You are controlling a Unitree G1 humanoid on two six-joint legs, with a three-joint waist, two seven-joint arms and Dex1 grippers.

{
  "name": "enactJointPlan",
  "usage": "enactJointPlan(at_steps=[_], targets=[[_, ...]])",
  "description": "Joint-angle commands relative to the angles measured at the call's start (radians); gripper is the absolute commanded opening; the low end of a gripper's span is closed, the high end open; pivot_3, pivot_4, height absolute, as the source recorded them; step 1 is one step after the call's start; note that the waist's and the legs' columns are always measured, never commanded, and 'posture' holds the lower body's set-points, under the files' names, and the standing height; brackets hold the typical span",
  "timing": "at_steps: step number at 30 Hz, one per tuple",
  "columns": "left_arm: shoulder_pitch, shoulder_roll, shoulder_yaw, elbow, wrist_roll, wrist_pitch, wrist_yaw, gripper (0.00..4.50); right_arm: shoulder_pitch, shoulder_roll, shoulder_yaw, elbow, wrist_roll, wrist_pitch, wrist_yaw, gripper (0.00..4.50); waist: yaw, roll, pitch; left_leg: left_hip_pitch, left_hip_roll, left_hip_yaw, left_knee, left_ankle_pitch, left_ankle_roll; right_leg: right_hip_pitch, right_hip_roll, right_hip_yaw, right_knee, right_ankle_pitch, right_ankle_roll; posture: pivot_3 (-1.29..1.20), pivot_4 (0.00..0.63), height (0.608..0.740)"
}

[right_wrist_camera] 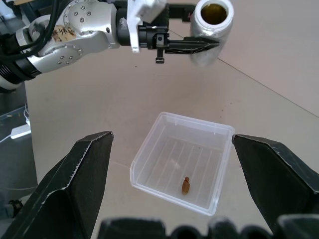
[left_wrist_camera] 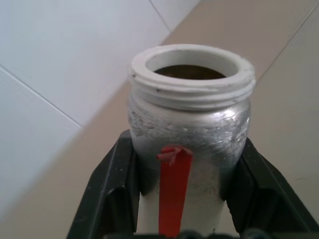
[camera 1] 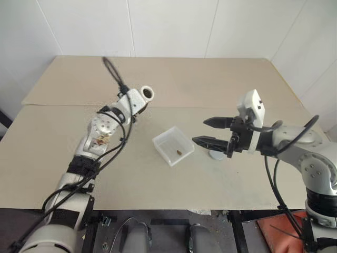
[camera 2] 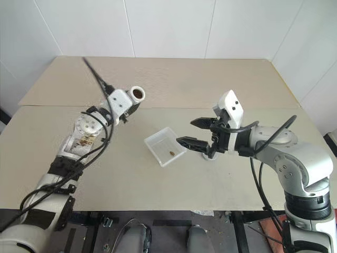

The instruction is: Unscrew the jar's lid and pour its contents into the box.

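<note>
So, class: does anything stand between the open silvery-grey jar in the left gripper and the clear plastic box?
Nothing visible does. The silvery-grey jar is held above bare table; the clear box lies apart, unobstructed.

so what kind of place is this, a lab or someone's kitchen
Most likely a lab or test bench, not a kitchen: a bare beige tabletop set against plain white panelled walls, with just a few trial props on it, such as the clear plastic box and a small silvery jar.
</note>
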State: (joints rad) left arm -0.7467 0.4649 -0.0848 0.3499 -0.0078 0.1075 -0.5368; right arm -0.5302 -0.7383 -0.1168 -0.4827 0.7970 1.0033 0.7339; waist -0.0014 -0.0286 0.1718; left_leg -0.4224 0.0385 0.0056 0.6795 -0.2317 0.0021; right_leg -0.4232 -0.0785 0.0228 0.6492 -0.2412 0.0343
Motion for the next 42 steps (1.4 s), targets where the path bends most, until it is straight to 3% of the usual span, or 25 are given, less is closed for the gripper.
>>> enactJointPlan(at_steps=[1, 5, 12, 20, 24, 27, 29, 33, 38, 42], targets=[[0.063, -0.022, 0.107, -0.172, -0.186, 0.233, -0.052, 1.91, 0.016, -0.035, -0.012, -0.026, -0.036, -0.094, 0.044, 4.45, -0.003, 0.0, 0.0, 0.0, 0.0, 0.0, 0.0, 0.0, 0.0, 0.0, 0.0, 0.0, 0.0, 0.0, 0.0, 0.0, 0.15, 0.74], [0.138, -0.049, 0.149, -0.234, -0.249, 0.288, -0.052, 1.91, 0.031, -0.051, -0.016, -0.023, -0.047, -0.129, 0.063, 4.45, -0.006, 0.0, 0.0, 0.002, 0.0, -0.001, 0.0, 0.0, 0.0, 0.001, 0.0, 0.0, -0.001, 0.0, 0.0, 0.0, 0.15, 0.74], [0.209, -0.079, 0.168, -0.188, -0.261, 0.237, -0.05, 1.91, 0.031, -0.058, -0.014, -0.019, -0.053, -0.141, 0.073, 4.45, -0.007, 0.0, 0.0, 0.005, -0.001, -0.002, 0.0, 0.0, 0.0, 0.003, 0.0, 0.0, -0.001, 0.0, 0.0, 0.0, 0.15, 0.74], [0.301, -0.031, 0.178, -0.273, -0.272, 0.255, -0.077, 4.47, 0.037, -0.059, -0.018, -0.027, -0.051, -0.145, 0.066, 4.5, -0.01, 0.0, 0.0, 0.005, -0.001, -0.002, 0.0, 0.0, 0.0, 0.003, 0.0, 0.0, -0.001, 0.0, 0.0, 0.0, 0.15, 0.74], [0.41, 0.075, 0.22, -0.411, -0.325, 0.312, -0.154, 4.47, 0.053, -0.06, -0.022, -0.037, -0.052, -0.144, 0.057, 4.5, -0.014, 0.0, 0.0, 0.005, 0.0, -0.001, -0.001, 0.0, 0.0, 0.002, 0.0, 0.002, -0.001, 0.0, 0.0, 0.0, 0.15, 0.74], [0.546, 0.255, 0.316, -0.553, -0.453, 0.379, -0.357, 4.47, 0.086, -0.071, -0.037, -0.045, -0.052, -0.15, 0.059, 4.5, -0.019, 0.0, 0.0, 0.006, 0.002, 0.0, -0.002, 0.0, 0.0, 0.002, 0.001, 0.002, -0.001, 0.0, 0.0, 0.0, 0.15, 0.74], [0.587, 0.342, 0.392, -0.563, -0.522, 0.419, -0.435, 4.47, 0.102, -0.074, -0.039, -0.05, -0.054, -0.156, 0.06, 4.5, -0.016, 0.0, 0.0, 0.007, 0.002, 0.001, -0.003, 0.0, 0.0, 0.002, 0.001, 0.003, -0.001, 0.0, -0.001, 0.0, 0.15, 0.74], [0.66, 0.506, 0.597, -0.512, -0.657, 0.353, -0.743, 4.47, 0.132, -0.092, -0.048, -0.041, -0.07, -0.185, 0.082, 4.5, -0.008, 0.0, 0.0, 0.008, 0.003, 0.002, -0.003, 0.0, 0.0, 0.004, 0.001, 0.001, -0.002, -0.001, -0.002, 0.0, 0.15, 0.74], [0.71, 0.593, 0.707, -0.419, -0.629, 0.263, -0.867, 4.47, 0.177, -0.128, -0.055, -0.018, -0.107, -0.249, 0.136, 4.5, -0.009, 0.0, 0.0, 0.008, 0.003, 0.004, -0.004, 0.0, 0.0, 0.003, 0.001, 0.002, -0.003, -0.001, -0.002, 0.0, 0.15, 0.74], [0.718, 0.575, 0.717, -0.439, -0.634, 0.255, -0.833, 4.47, 0.184, -0.136, -0.074, -0.006, -0.1, -0.262, 0.155, 4.5, -0.011, 0.0, 0.0, 0.008, 0.004, 0.004, -0.004, 0.0, 0.0, 0.003, 0.002, 0.002, -0.002, -0.001, -0.002, 0.0, 0.15, 0.74]])
